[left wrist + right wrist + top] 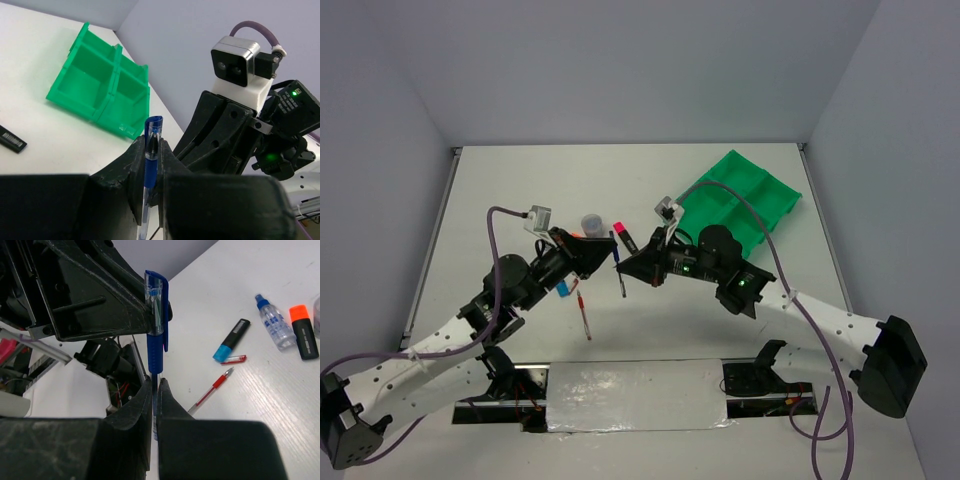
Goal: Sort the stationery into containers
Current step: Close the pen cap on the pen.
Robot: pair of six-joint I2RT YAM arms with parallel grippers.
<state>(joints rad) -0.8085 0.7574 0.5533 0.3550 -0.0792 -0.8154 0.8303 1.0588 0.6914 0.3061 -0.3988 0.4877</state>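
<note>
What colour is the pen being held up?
The pen is blue with a clear top, best seen in the right wrist view.

The left arm (440,340) and right arm (820,315) bend inward, wrists facing each other. The left gripper (608,258) and right gripper (628,268) both pinch 1 blue pen (150,167).

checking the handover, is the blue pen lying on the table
No, the blue pen stands off the table, pinched by the left claw and the right claw.

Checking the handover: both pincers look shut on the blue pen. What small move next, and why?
Probably open the left pincer: the right pincer grips the blue pen too, and the green tray lies on that arm's side.
</note>
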